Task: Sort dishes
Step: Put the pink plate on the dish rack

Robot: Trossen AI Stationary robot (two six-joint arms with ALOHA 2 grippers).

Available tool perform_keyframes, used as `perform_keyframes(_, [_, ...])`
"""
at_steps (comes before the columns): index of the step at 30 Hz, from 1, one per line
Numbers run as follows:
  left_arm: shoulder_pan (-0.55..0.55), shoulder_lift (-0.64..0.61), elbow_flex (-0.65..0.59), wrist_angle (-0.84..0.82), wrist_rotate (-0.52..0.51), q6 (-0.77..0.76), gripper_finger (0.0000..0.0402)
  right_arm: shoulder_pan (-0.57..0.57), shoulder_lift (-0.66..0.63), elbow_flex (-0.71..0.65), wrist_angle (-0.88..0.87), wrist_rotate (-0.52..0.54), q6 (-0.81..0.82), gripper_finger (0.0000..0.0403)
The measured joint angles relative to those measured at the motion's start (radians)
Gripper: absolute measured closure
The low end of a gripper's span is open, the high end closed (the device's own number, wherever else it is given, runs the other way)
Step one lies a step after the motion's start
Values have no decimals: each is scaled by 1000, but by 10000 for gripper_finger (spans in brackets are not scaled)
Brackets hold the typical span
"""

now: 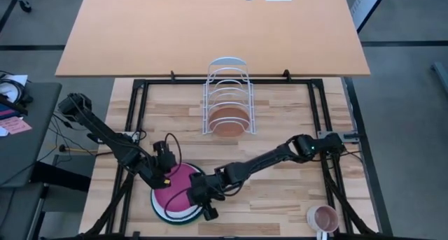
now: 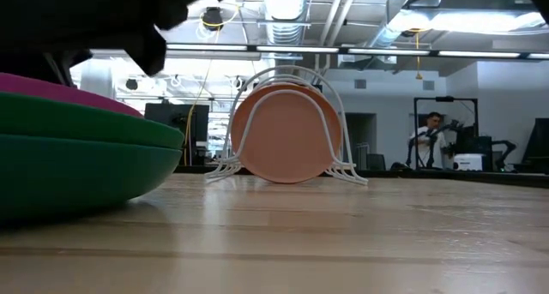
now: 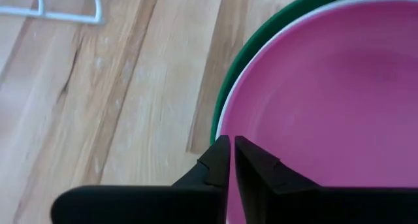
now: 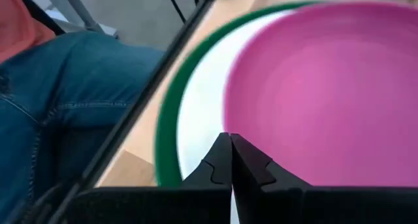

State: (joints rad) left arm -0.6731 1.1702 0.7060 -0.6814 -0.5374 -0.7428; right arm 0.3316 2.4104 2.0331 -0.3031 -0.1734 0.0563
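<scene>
Left gripper (image 3: 232,160) fingers together over pink plate (image 3: 326,93); right gripper (image 4: 230,159) likewise.

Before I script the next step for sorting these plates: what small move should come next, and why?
Probably lift the magenta-pink round plate slightly off the white plate. Both the left gripper and the right gripper look shut at its rim, and only the terracotta-brown plate stands in the white wire rack.
</scene>
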Motion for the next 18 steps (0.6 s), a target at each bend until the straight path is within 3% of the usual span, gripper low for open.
perform_keyframes(18, [0, 0, 13, -1, -3, 22, 354, -6, 0, 0, -74, -1, 23, 402])
